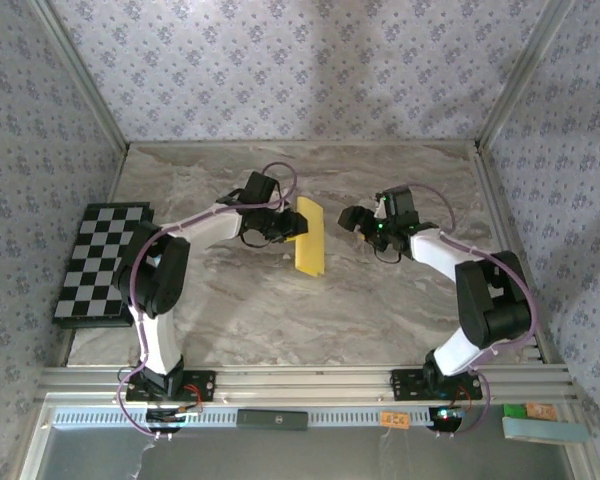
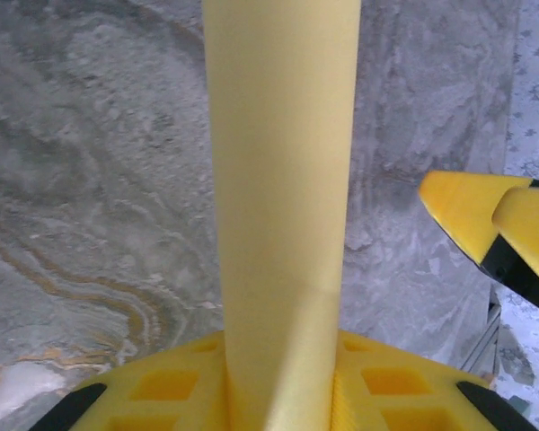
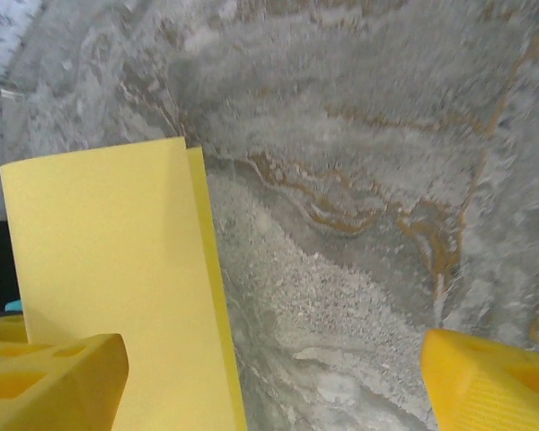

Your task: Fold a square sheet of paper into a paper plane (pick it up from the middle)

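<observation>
1. Near edge of the table: both arm bases are bolted here. Each arm reaches away toward the far half, and the two converge on the mid-line.
2. Left edge: a checkered board lies flat, well apart from the work.
3. Paper: a yellow sheet doubled over on itself, at about the table's mid-line in the far half. From above it reads as a narrow strip whose long axis runs near-to-far, crosswise to the line joining the two tools. Whether its lower edge touches the table cannot be told.
4. Left tool: pressed together on the paper from the paper's left side. In the left wrist view the fingers flank the strip, which rises from between them with its rounded fold toward the camera.
5. Right tool: spread wide and holding nothing, near the paper on the right with a gap of bare table between. In the right wrist view the paper stands ahead and to the left, two layers showing at its right edge. The yellow tips at the right of the left wrist view are probably this tool's.
6. Governing relation (judgement): the left arm already has the paper. The right tool is the free one and faces the open layers, so any pinch or crease calls for a short travel to its left, meeting the long axis broadside.
</observation>
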Action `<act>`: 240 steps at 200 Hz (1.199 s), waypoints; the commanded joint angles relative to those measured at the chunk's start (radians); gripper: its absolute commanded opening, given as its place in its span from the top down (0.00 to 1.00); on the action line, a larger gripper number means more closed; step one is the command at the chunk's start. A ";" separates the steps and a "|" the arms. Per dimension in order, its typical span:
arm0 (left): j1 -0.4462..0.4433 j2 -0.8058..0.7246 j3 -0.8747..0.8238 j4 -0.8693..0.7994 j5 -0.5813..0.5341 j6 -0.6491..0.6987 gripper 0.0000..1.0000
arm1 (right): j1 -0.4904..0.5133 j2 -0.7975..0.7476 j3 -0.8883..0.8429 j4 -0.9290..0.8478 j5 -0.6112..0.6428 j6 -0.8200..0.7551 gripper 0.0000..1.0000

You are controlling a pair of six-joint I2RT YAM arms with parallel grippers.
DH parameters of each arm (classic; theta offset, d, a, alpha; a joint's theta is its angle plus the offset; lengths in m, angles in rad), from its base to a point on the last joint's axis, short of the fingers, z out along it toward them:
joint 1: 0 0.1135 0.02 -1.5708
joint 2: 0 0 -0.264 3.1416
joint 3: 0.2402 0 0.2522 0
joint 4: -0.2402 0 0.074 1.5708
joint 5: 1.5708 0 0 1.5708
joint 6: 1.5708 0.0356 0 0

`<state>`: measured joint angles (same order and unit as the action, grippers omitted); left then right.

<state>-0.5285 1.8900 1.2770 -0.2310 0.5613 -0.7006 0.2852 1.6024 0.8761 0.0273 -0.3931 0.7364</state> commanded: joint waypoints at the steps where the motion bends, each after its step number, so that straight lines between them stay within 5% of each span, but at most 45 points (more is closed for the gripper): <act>1: 0.019 0.031 -0.022 0.010 0.004 0.018 0.71 | 0.026 0.039 0.047 -0.002 -0.048 -0.022 0.17; 39: 0.028 0.052 -0.032 -0.042 -0.040 0.063 0.73 | 0.074 0.115 0.093 -0.030 -0.075 -0.042 0.33; 77: 0.030 0.071 -0.018 -0.107 -0.109 0.101 0.75 | 0.138 0.215 0.169 -0.065 -0.116 -0.054 0.62; 106: 0.030 0.086 -0.013 -0.118 -0.118 0.102 0.76 | 0.178 0.292 0.228 -0.097 -0.134 -0.053 0.74; 198: 0.028 0.088 -0.001 -0.150 -0.141 0.104 0.77 | 0.229 0.417 0.347 -0.264 -0.053 -0.072 0.84; 240: 0.029 0.025 -0.002 -0.219 -0.257 0.091 0.57 | 0.236 0.439 0.372 -0.350 0.014 -0.074 0.85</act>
<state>-0.5060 1.9709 1.2560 -0.3611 0.4107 -0.6109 0.5129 2.0079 1.2304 -0.2077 -0.4522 0.6796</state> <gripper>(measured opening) 0.357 0.151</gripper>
